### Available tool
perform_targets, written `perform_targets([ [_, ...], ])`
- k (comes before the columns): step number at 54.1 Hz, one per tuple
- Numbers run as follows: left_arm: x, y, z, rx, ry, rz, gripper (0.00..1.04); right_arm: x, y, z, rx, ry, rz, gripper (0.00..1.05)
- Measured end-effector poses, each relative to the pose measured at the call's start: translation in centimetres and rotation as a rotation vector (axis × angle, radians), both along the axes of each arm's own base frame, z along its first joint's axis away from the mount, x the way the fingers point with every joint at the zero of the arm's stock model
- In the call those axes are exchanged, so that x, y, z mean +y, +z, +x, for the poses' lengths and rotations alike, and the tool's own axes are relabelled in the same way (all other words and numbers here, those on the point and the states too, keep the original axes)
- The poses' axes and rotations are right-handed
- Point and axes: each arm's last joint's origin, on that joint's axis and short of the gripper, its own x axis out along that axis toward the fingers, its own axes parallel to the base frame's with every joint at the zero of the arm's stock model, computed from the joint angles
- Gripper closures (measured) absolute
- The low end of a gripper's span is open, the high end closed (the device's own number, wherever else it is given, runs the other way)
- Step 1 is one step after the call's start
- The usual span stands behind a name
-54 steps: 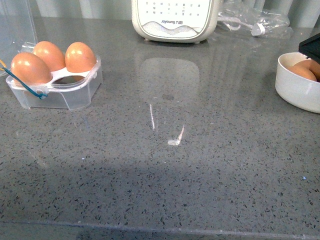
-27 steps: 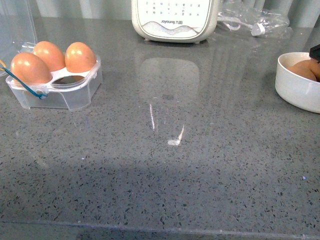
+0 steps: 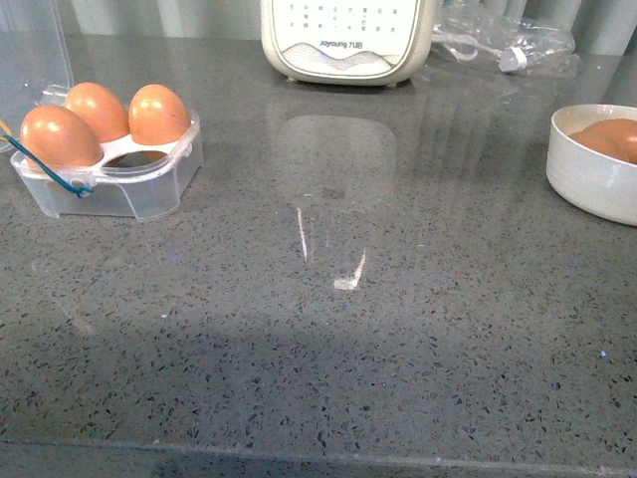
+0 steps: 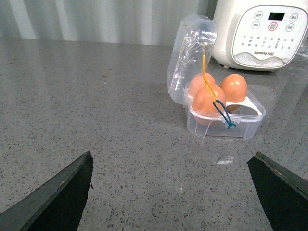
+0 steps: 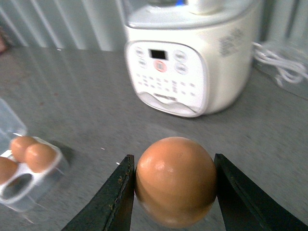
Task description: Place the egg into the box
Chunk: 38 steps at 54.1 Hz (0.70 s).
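Egg [image 5: 175, 180] clamped between right jaws; left jaws spread wide, empty.

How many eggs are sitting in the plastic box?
3. In the egg case: one egg front left, one back left, one back right. The front-right slot is empty.

Front view looks down over the tabletop [image 3: 398, 349]; 2 wrist views sit low; all 3 share the box [image 3: 129, 195].
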Motion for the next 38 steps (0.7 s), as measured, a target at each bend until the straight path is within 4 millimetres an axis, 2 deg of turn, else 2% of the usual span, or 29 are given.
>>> perform_targets([
  [6,0.0,0.0,0.0,0.000,0.000,0.000,0.07,3.1,0.1,1.3,0.019,0.123,0.031,0.63],
  [12,0.0,0.0,0.0,0.000,0.000,0.000,0.07,7.2,-1.0,2.8,0.089,0.261,0.025,0.63],
  [15,0.0,0.0,0.0,0.000,0.000,0.000,0.07,8.6,-1.7,3.2,0.120,0.309,0.021,0.63],
  [25,0.0,0.0,0.0,0.000,0.000,0.000,0.07,11.7,-2.4,4.1,0.147,0.461,0.021,0.63],
  [38,0.0,0.0,0.0,0.000,0.000,0.000,0.07,14.8,-2.6,4.8,0.179,0.527,-0.061,0.63],
])
